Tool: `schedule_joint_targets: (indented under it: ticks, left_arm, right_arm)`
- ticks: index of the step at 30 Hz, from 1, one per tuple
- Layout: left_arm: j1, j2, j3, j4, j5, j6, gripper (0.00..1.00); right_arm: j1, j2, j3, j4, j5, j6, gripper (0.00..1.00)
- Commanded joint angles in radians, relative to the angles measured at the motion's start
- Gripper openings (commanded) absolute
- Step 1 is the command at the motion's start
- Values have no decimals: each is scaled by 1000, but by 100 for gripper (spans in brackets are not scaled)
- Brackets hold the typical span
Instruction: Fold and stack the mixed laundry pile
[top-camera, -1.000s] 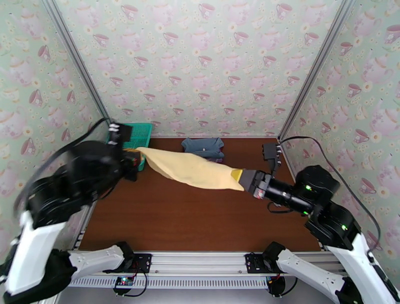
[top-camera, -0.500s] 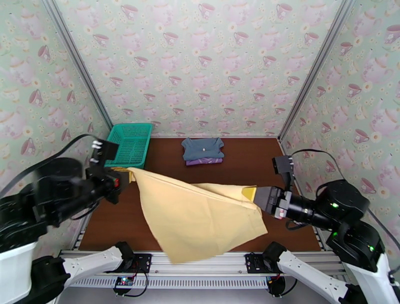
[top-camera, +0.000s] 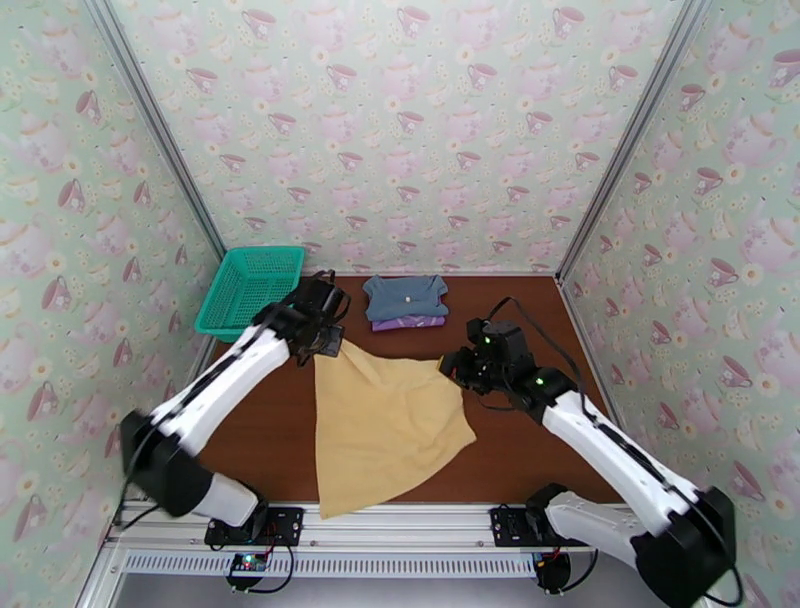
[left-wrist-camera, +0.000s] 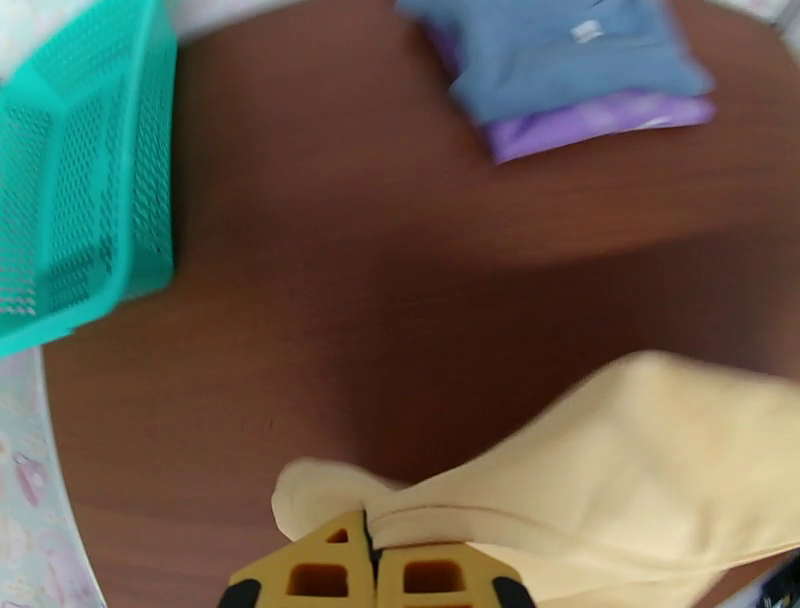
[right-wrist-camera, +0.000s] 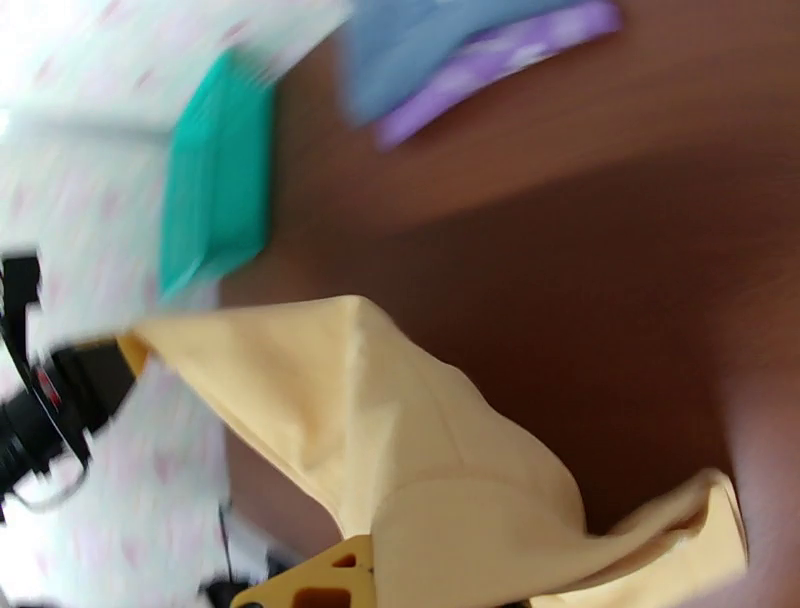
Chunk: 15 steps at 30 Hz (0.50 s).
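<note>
The mustard-yellow garment hangs spread over the brown table, its near corner hanging past the front edge. My left gripper is shut on its far-left corner, and the left wrist view shows the yellow cloth pinched between the fingers. My right gripper is shut on the far-right corner, with cloth bunched at its fingers. The grey-blue garment sits folded on top of the lilac-purple shirt at the back centre.
A teal mesh basket stands at the back left corner, close to my left arm. Bare brown table lies to the right of the folded stack. Metal frame posts and patterned walls close in the sides.
Both arms have swung down and inward toward the middle of the table. The yellow garment, stretched in the air before, now hangs lower over the table, still held at two corners.
</note>
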Motion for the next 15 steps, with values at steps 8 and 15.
schedule_joint_targets:
  ticks: [8, 15]
  left_arm:
    - [84, 274, 198, 247, -59, 95, 0]
    - [77, 309, 285, 199, 15, 99, 0]
  right_arm:
    - [-179, 472, 122, 397, -124, -16, 0]
    - [-214, 634, 228, 464, -278, -8, 0]
